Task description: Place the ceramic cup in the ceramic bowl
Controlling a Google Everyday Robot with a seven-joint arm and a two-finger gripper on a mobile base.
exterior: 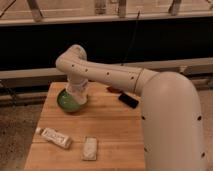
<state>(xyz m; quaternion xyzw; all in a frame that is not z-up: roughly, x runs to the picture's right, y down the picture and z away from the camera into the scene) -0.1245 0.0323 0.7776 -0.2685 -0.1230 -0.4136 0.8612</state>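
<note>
The green ceramic bowl (pixel 64 102) sits at the back left of the wooden table (pixel 115 135). My white arm reaches in from the right and bends down over the bowl. The gripper (pixel 76 90) is directly above the bowl's right half, shut on the pale ceramic cup (pixel 78 96). The cup hangs above the bowl's rim height and partly inside its outline. The cup and wrist hide the bowl's right side.
A white printed tube (pixel 54 137) lies at the front left of the table. A flat white packet (pixel 89 148) lies beside it to the right. A black object (pixel 128 99) lies at the back, right of the bowl, under my arm. A dark wall with rails runs behind the table.
</note>
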